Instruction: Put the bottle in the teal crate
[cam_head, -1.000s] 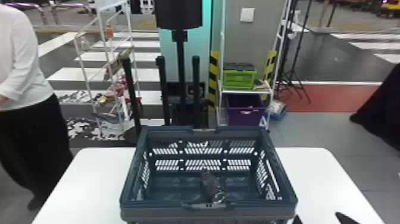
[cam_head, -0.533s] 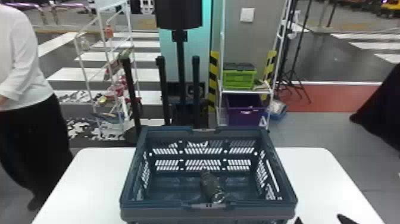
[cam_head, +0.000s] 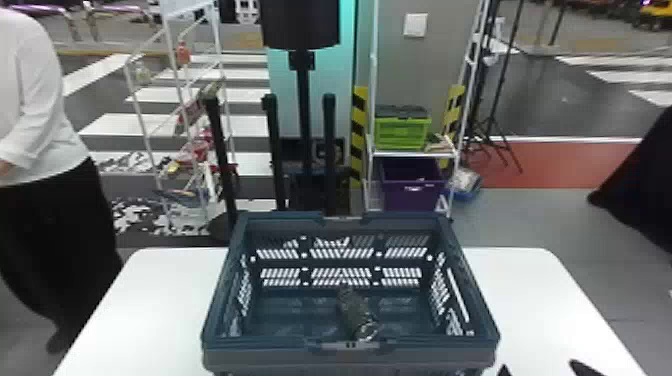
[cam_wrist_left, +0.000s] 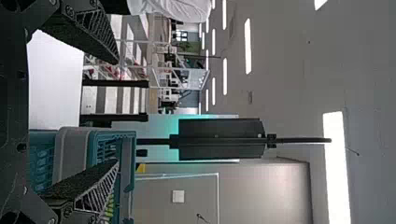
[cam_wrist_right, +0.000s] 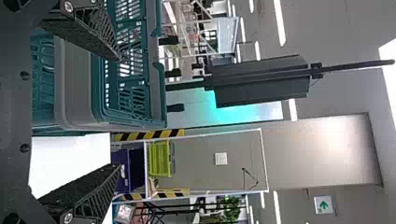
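The dark bottle (cam_head: 356, 314) lies on its side on the floor of the teal crate (cam_head: 350, 354), near the crate's front wall. At the bottom edge of the head view, right of the crate, are the tips of my right gripper (cam_head: 541, 372), apart and holding nothing. In the right wrist view, my right gripper (cam_wrist_right: 120, 113) is open, with the teal crate (cam_wrist_right: 79, 84) beyond one finger. My left gripper (cam_wrist_left: 117, 112) stands open with nothing between its fingers in the left wrist view, and part of the teal crate (cam_wrist_left: 72, 151) lies beyond it.
The crate stands on a white table (cam_head: 545, 300). Behind the table are a black stand (cam_head: 302, 125), a white rack on the left, and a shelf holding a green crate (cam_head: 402, 132) and a purple bin (cam_head: 412, 190). A person stands at the left edge.
At the bottom right of the head view, the right gripper's tips have shifted slightly to the right and down. The bottle and crate have kept their places.
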